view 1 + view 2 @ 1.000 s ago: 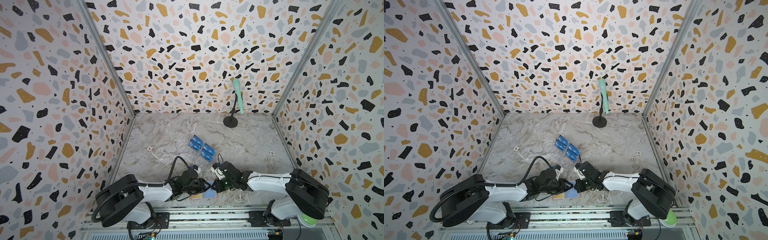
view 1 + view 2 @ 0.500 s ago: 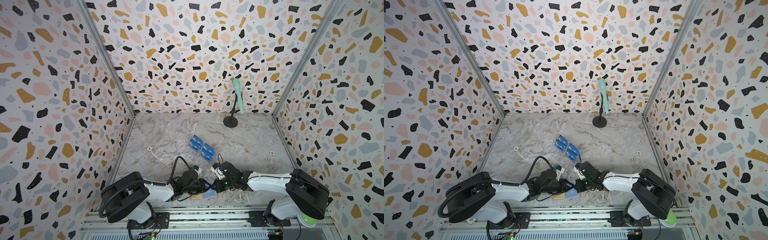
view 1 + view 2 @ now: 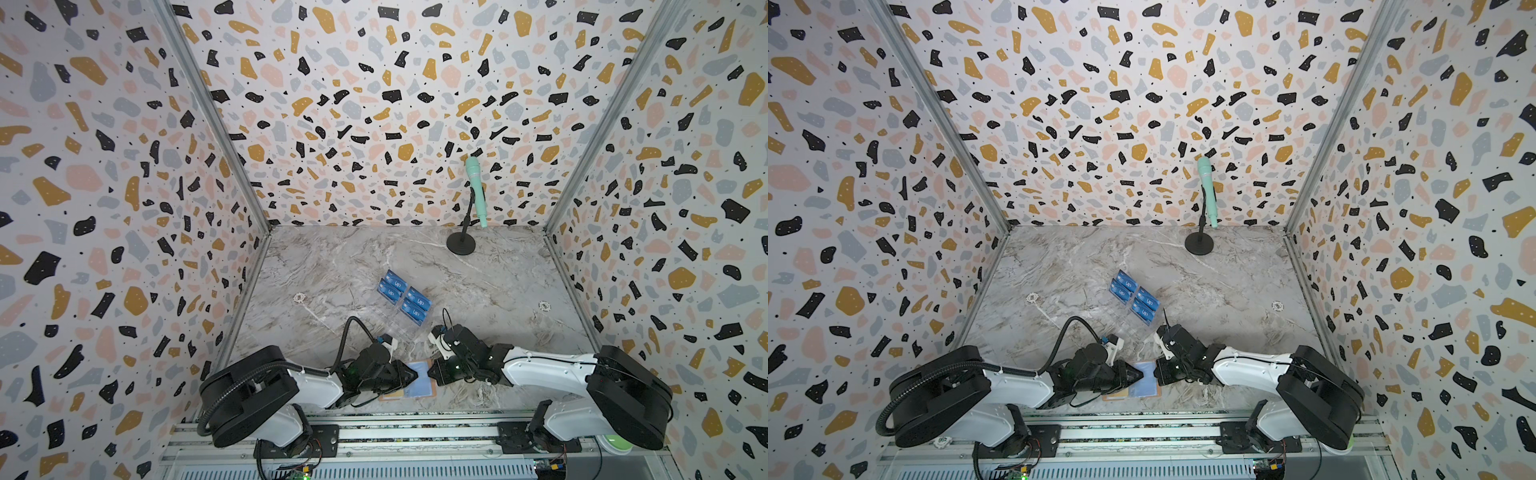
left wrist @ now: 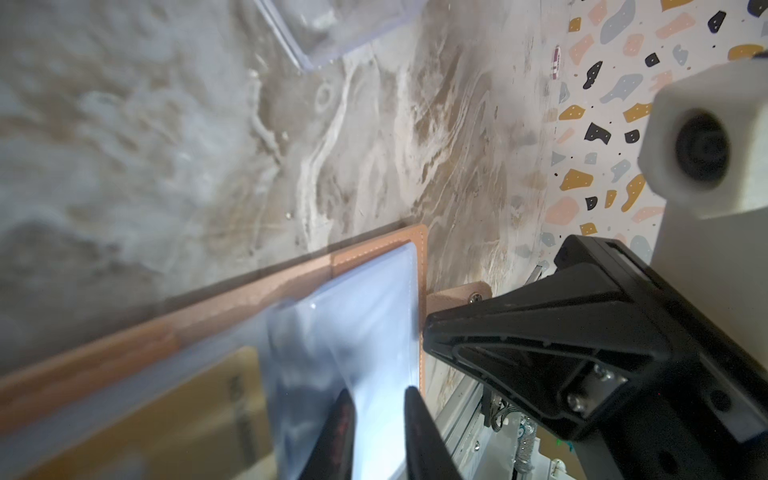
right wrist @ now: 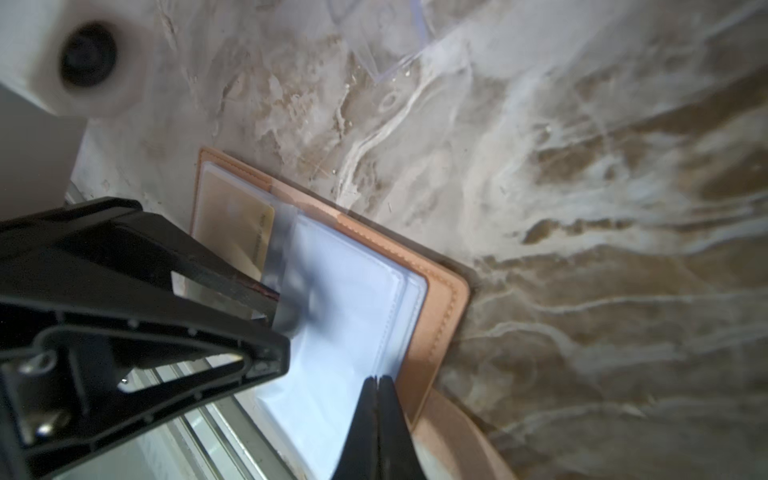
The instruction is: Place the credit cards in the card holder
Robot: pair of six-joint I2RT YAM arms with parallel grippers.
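White "VIP" lettering on blue credit cards; gold card print unreadable

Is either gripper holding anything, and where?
Left gripper open astride a lifted clear sleeve. Right gripper shut at the card holder's outer edge; grip cannot be told.

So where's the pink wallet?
In both top views the wallet lies open at the front middle of the table, between the left tool and the right tool.

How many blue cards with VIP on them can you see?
4. The blue cards all sit in the clear stand mid-table: in a top view, two on the left, two on the right. More could be hidden behind them.
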